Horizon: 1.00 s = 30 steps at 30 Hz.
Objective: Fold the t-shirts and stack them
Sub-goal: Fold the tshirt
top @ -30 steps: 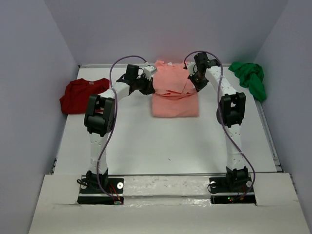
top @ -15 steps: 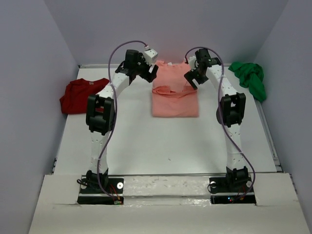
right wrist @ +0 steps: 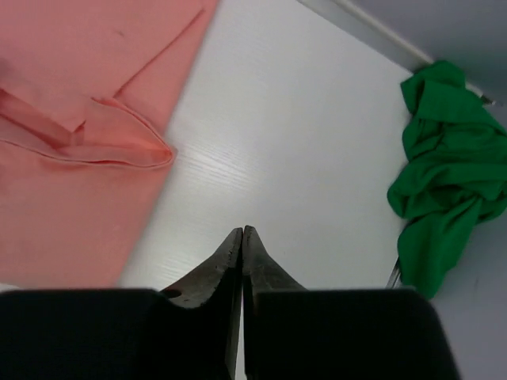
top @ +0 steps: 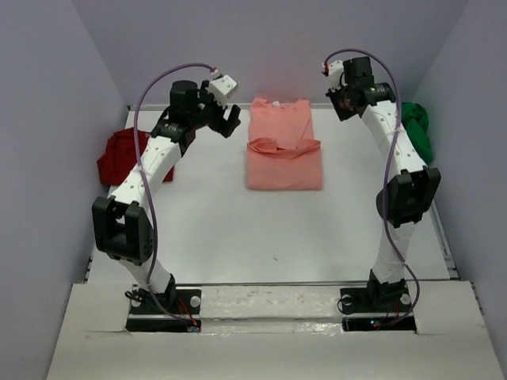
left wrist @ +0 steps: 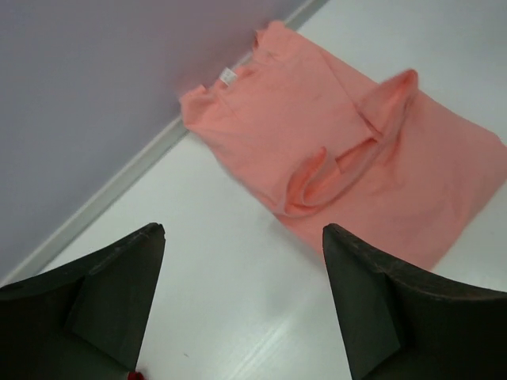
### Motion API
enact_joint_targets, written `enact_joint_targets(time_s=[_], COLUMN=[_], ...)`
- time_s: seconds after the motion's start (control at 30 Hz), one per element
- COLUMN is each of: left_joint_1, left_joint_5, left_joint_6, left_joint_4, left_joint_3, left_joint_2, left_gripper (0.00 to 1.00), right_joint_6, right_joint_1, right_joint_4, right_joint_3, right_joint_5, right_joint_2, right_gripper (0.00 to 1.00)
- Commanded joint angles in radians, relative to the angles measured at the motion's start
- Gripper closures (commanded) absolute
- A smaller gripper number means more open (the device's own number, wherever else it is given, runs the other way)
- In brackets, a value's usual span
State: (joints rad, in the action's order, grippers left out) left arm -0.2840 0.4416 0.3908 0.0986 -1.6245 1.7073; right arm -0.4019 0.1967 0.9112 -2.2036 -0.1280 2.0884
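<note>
Claws first: we find the left gripper (left wrist: 242, 233) with its two dark fingers spread wide and nothing between them. It is raised above the white table (top: 261, 229), just left of the salmon-pink short-sleeved cloth shirt (top: 283, 154). We find the right gripper (right wrist: 242, 231) with its fingertips pressed together and gripping nothing. It is held in the air over bare table between the salmon-pink shirt and the bright green cloth shirt (right wrist: 440, 174). Neither claw touches any cloth.

We note that the salmon-pink shirt lies flat at the far centre of the table, folded to a narrow rectangle with its collar toward the far wall. Both sleeves are turned inward across its middle, where they form a loose raised band.

We record the dark red cloth shirt (top: 119, 158) rumpled at the far left, partly hidden behind the left arm. The green shirt lies bunched in the far right corner, partly hidden by the right arm in the top view. Each shirt lies well apart from the others.
</note>
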Motion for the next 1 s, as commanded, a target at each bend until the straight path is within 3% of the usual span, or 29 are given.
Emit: enact_joint_targets(time_s=[0.0,0.13,0.17,0.3,0.47,0.63,0.97], left_joint_1=[0.003,0.011,0.011,0.022,0.029,0.042,0.083], left_joint_5=[0.088,0.111,0.111,0.101,0.027,-0.049,-0.038], left_joint_6=[-0.007,-0.016,-0.018,0.017,0.083,0.097,0.079], left_joint_4=[0.087,0.069,0.063,0.027,-0.022,-0.054,-0.063], left_joint_3=[0.216,0.388,0.441,0.559,0.664,0.733,0.736], left_joint_2=[-0.078,-0.165,-0.181,-0.282,-0.405,-0.501,-0.511], left_gripper=[0.15,0.31,0.38,0.49,0.49,0.43,0.37], right_joint_6=[0.037,0.023,0.023,0.023,-0.002,-0.006,0.003], right_joint_1=[-0.005,0.007,0.007,0.047,0.128,0.182,0.201], right_joint_4=[0.064,0.185,0.204,0.25,0.344,0.284,0.21], right_joint_3=[0.088,0.093,0.084,-0.03,-0.255,-0.278,-0.314], right_joint_5=[0.228,0.414,0.436,0.498,0.536,0.498,0.51], right_joint_2=[-0.088,-0.028,-0.01,0.108,0.312,0.389,0.446], right_gripper=[1.0,1.0,1.0,1.0,1.0,1.0,1.0])
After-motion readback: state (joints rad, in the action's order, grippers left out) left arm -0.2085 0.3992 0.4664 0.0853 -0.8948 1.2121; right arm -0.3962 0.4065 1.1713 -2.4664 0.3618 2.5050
